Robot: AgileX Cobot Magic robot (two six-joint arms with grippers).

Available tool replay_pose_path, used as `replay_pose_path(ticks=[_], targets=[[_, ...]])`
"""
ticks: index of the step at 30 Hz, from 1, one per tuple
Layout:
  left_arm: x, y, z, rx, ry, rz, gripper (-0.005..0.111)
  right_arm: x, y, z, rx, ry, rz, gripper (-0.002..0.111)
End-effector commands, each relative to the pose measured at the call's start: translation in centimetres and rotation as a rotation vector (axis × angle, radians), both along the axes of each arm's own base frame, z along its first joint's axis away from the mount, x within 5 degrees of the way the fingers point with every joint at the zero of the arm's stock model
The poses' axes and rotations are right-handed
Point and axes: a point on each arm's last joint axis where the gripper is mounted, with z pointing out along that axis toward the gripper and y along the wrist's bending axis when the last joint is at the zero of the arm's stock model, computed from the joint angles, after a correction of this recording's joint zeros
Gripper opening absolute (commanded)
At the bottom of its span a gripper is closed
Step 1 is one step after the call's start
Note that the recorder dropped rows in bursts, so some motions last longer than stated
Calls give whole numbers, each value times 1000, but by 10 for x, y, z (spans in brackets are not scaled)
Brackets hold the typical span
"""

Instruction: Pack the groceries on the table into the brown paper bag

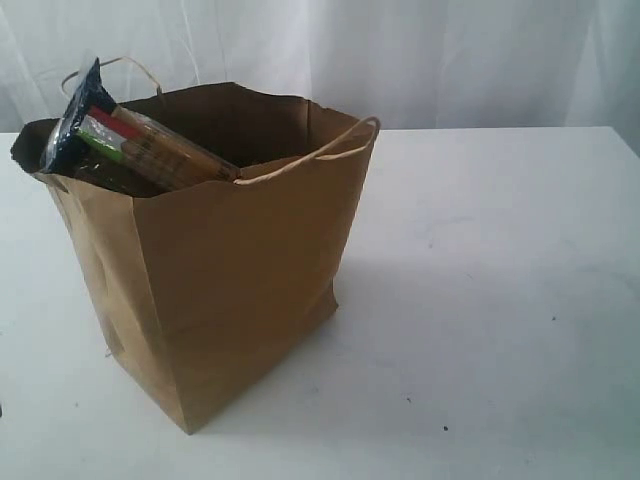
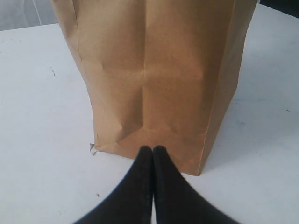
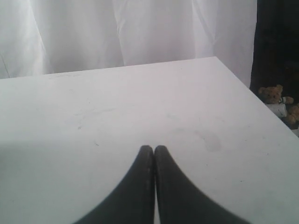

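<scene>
The brown paper bag [image 1: 240, 270] stands upright on the white table [image 1: 500, 300], its mouth open. A spaghetti packet [image 1: 150, 145] leans out of the bag's top at the left side; the other groceries are hidden. Neither arm shows in the exterior view. In the left wrist view my left gripper [image 2: 153, 149] is shut and empty, its tips close to the foot of the bag [image 2: 154, 70]. My right gripper [image 3: 153, 148] is shut and empty over bare table [image 3: 117, 102], away from the bag.
A white curtain [image 1: 400, 50] hangs behind the table. Past the table's corner edge in the right wrist view a small teddy bear [image 3: 275, 95] sits in a dark area. One twisted handle [image 1: 340, 145] droops over the bag's rim.
</scene>
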Motion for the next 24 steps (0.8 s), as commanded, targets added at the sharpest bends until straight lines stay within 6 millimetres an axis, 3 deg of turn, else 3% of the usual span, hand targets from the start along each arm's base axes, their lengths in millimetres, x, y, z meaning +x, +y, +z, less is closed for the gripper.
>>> replay_pose_path(ticks=[1, 24], targets=[[0, 0, 0, -9, -2, 3, 0, 0, 0, 1, -9, -26, -7, 0], [0, 0, 0, -9, -2, 3, 0, 0, 0, 1, -6, -29, -8, 0]])
